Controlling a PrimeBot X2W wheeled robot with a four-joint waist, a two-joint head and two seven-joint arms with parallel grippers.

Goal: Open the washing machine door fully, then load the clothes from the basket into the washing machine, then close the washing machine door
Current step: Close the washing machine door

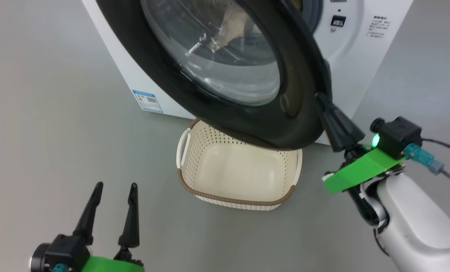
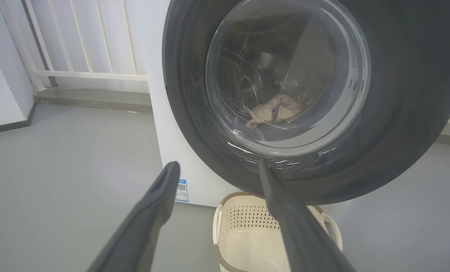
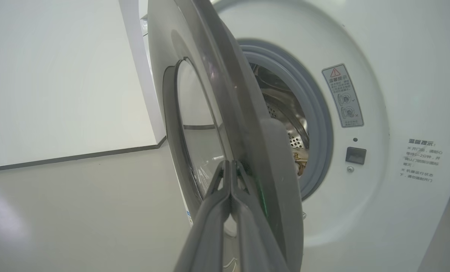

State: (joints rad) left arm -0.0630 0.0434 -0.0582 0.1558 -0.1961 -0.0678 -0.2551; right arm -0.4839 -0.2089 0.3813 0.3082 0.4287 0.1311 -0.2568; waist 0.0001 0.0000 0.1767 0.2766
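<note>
Right tool (image 1: 318, 96), pressed together, tip against rim of the round glossy black glass-windowed door (image 1: 228, 121): push squarely ahead till it shuts flush; left tool (image 1: 116, 185) spread, idle.

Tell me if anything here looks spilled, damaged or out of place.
Nothing stands out. The basket sits upright and empty below the half-open washing machine door, and the clothes lie inside the drum.
</note>
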